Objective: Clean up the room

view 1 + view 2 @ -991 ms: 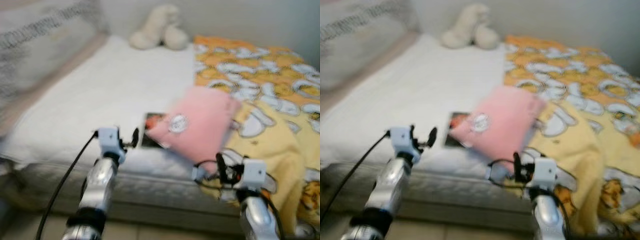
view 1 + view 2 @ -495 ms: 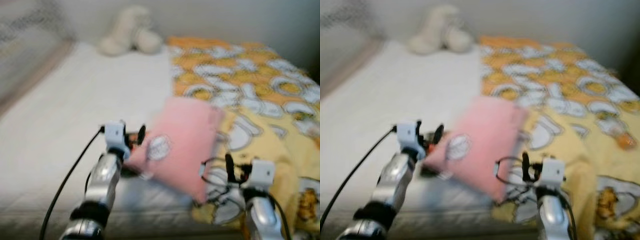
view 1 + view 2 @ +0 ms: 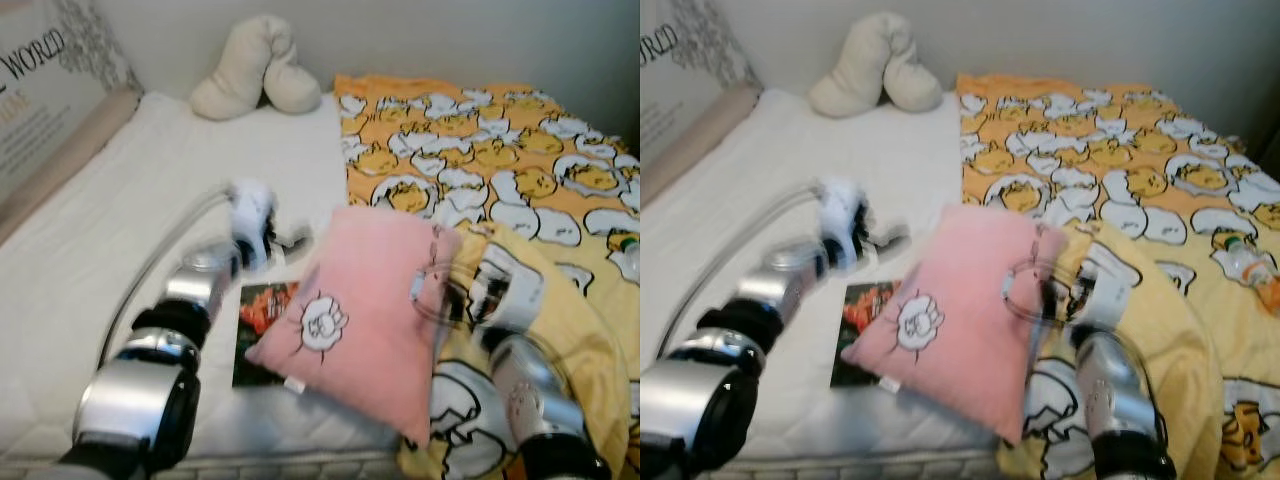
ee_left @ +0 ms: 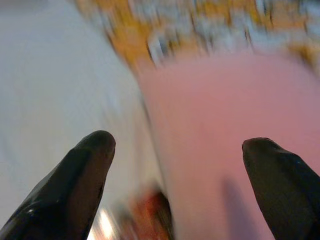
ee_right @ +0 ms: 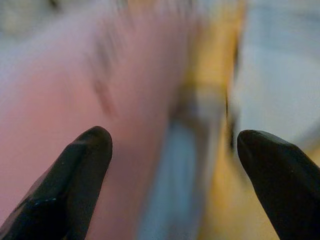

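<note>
While lying tilted near the bed's [image 3: 120, 200] front edge, partly over a booklet [image 3: 262, 322] and the yellow duvet [image 3: 520, 160]: pink pillow [image 3: 370, 300], probably soft, light, squashy. Left tool [image 4: 175, 165] and right tool [image 5: 172, 165] spread wide, flanking it. Best pinched at opposite side edges.

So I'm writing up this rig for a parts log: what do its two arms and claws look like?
Both arms are silver metal tubes with black joint bands. The left arm carries a white block at the wrist and a black cable arcing off it. The right arm has a white wrist block with dark wiring looped beside it. Each claw, left claw and right claw, has two glossy black, rounded fingers.
</note>
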